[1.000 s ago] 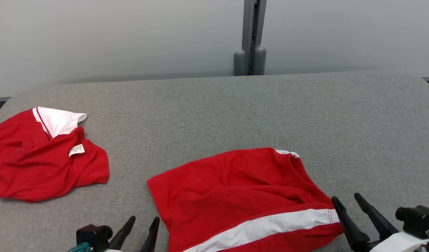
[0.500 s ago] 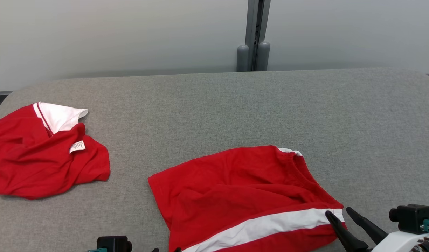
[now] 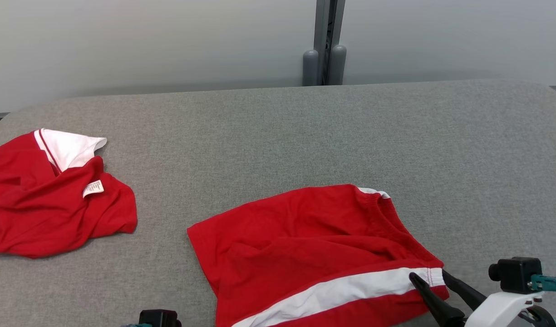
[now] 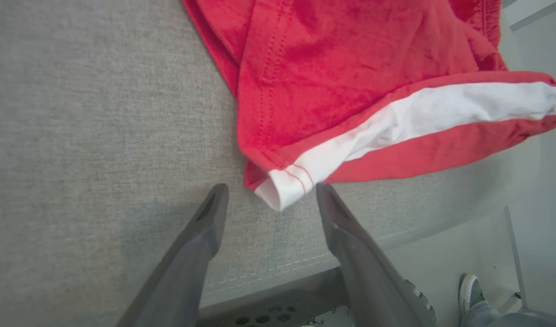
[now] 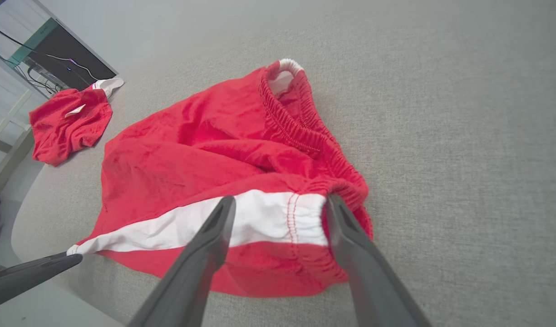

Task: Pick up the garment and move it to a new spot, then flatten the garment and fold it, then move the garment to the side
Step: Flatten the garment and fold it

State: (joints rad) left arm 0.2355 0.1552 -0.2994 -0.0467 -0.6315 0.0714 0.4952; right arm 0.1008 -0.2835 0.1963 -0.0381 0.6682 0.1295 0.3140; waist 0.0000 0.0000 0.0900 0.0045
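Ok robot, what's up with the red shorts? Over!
Left gripper open at hem corner; right gripper open over waistband end. Red white-striped fabric shorts rumpled, ungripped. Other crumpled red garment apart, left.

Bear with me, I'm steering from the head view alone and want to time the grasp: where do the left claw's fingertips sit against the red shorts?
Observer: The left claw is open, its tips flanking the red shorts' white hem corner.
Operator: And the other side?
Observer: The right claw, open, straddles the stripe's stitched end at the waistband.
Operator: Anything else down there?
Observer: A person's shoe shows beyond the table's near edge.
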